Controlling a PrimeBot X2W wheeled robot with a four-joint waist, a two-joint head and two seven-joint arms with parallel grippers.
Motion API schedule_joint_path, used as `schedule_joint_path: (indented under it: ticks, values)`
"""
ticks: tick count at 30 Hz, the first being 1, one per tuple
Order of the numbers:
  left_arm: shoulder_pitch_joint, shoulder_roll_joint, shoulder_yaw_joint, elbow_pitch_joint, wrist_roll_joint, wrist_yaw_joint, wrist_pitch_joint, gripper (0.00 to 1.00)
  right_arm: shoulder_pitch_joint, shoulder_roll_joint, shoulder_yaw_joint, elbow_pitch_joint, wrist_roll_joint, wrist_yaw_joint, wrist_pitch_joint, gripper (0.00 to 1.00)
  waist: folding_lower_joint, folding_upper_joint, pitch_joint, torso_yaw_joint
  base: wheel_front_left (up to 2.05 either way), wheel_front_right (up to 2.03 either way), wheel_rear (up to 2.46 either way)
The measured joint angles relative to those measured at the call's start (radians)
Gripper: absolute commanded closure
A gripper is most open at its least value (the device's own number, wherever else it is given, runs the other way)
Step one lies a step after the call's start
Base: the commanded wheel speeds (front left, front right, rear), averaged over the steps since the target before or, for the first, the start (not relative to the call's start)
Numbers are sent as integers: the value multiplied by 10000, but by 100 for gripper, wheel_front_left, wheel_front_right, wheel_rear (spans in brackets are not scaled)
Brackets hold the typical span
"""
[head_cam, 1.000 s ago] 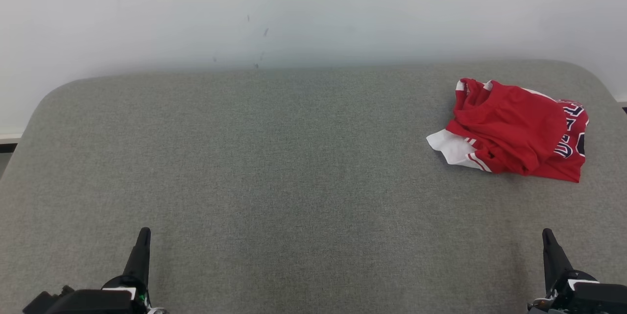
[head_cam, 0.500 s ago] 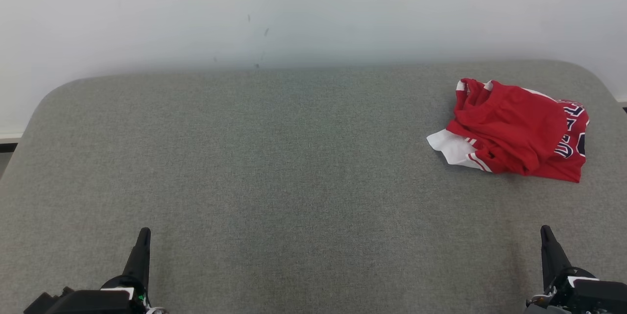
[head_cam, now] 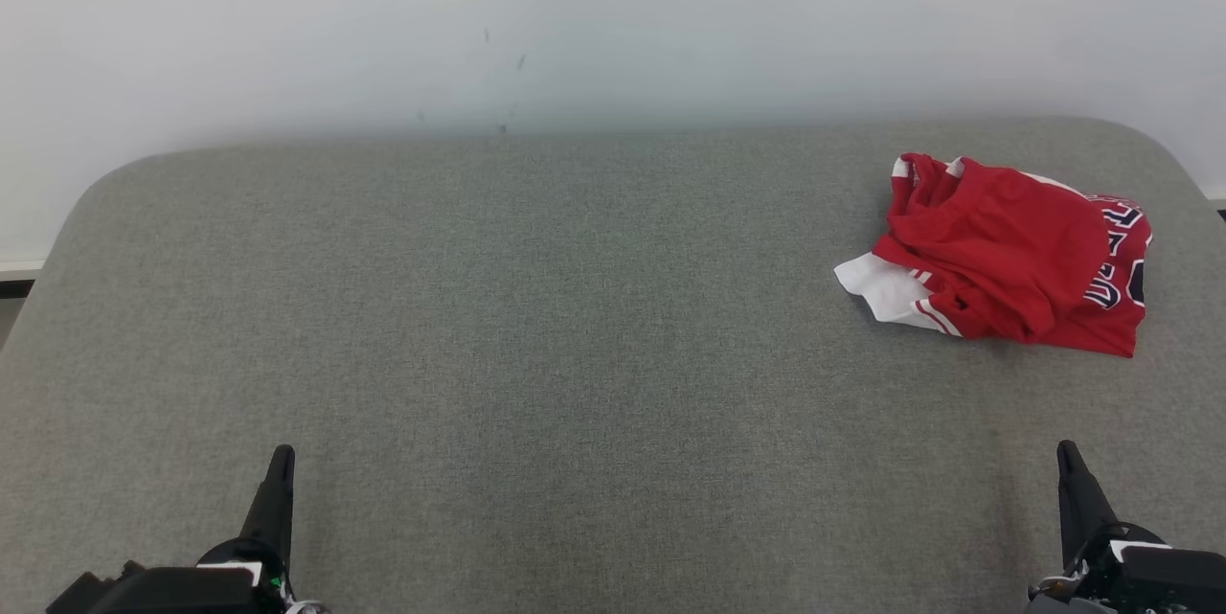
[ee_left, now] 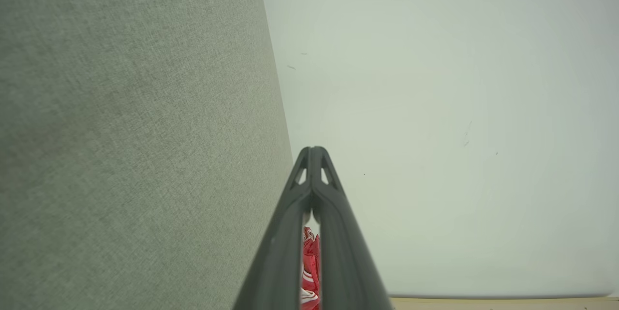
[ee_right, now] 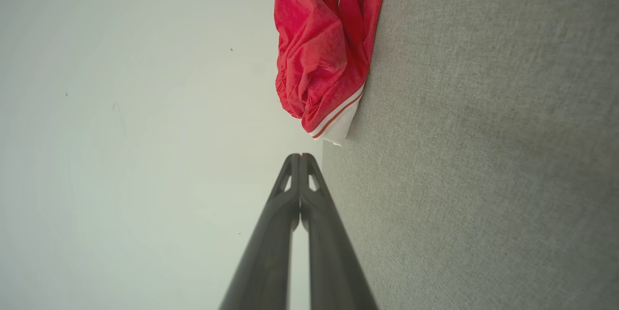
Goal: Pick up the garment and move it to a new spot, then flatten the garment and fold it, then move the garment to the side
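Garment (head_cam: 1006,255) first: you have a red jersey with white trim and dark lettering lying in a crumpled heap near the far right corner of the grey fabric-covered table (head_cam: 575,307). It sits a little in from both the far edge and the right edge. A white, red-striped hem pokes out of the heap toward the table's middle, and the lettered part faces the right edge.

Your left gripper (head_cam: 281,453) sits low at the near edge, left of centre, with its fingers pointing toward the far edge. In the left wrist view the two dark fingers meet at the tips with nothing between them. A sliver of red cloth shows through the slit lower down, far beyond them.

Your right gripper (head_cam: 1066,449) sits at the near edge close to the right corner — well apart from the jersey, which lies ahead of it. Its fingers are also pressed together at the tips and empty. Behind the far edge you see a pale wall (head_cam: 613,20) with a few small dark marks.
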Motion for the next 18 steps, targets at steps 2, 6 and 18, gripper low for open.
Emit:
schedule_joint_path:
  ticks: [2,6,18]
  values:
    - [0,0,0,0,0,0,0,100,0,0,0,0,0,2,0,100,0,0,0,0,0,0,0]
    - [-1,0,0,0,0,0,0,100,0,0,0,0,0,2,0,100,0,0,0,0,0,0,0]
    - [-1,0,0,0,0,0,0,100,0,0,2,4,2,13,0,100,0,1,0,0,0,0,0]
